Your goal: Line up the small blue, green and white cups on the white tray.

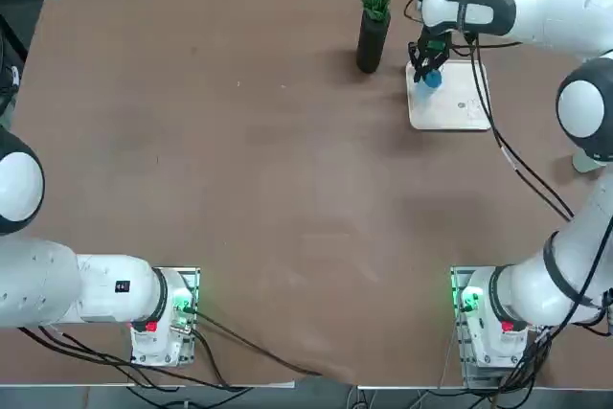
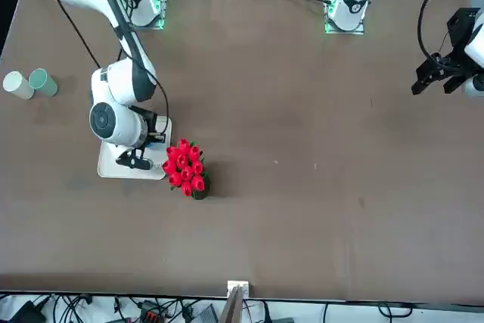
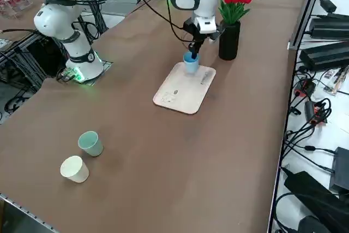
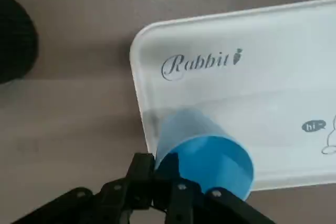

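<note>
My right gripper [image 3: 193, 52] is shut on the rim of the small blue cup [image 3: 191, 63], at the white tray's [image 3: 182, 88] corner nearest the vase. The wrist view shows the blue cup [image 4: 205, 150] over the tray's [image 4: 252, 66] edge, with the gripper [image 4: 168, 179] pinching its wall. I cannot tell whether the cup rests on the tray or hangs just above it. From overhead the blue cup [image 1: 431, 78] peeks out under the gripper [image 1: 426, 69]. The green cup [image 3: 90, 143] and the white cup [image 3: 74, 168] stand side by side on the table, far from the tray.
A tall dark vase of red flowers [image 1: 372, 40] stands right beside the tray [image 1: 450, 107], close to the gripper. The green cup [image 2: 43, 82] and white cup [image 2: 18, 85] are near the table's edge. A cable hangs from the arm across the tray.
</note>
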`<state>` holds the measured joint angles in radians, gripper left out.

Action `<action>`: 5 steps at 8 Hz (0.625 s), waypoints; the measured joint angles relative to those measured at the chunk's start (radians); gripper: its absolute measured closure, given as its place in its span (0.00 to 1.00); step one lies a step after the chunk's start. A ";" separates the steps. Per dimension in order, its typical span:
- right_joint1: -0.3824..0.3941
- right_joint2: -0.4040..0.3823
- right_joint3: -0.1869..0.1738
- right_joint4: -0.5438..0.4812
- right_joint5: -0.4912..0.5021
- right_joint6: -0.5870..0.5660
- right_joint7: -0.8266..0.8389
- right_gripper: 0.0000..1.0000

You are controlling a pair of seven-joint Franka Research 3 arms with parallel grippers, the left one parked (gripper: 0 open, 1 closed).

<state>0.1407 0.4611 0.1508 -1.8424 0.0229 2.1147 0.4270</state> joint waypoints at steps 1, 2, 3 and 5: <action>0.000 0.003 -0.005 0.000 -0.003 0.011 0.000 0.96; 0.000 0.004 -0.009 0.000 -0.010 0.017 0.000 0.96; 0.000 0.005 -0.012 0.000 -0.016 0.019 0.000 0.96; 0.000 0.020 -0.012 0.000 -0.019 0.044 0.001 0.92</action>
<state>0.1411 0.4809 0.1383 -1.8423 0.0040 2.1588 0.4280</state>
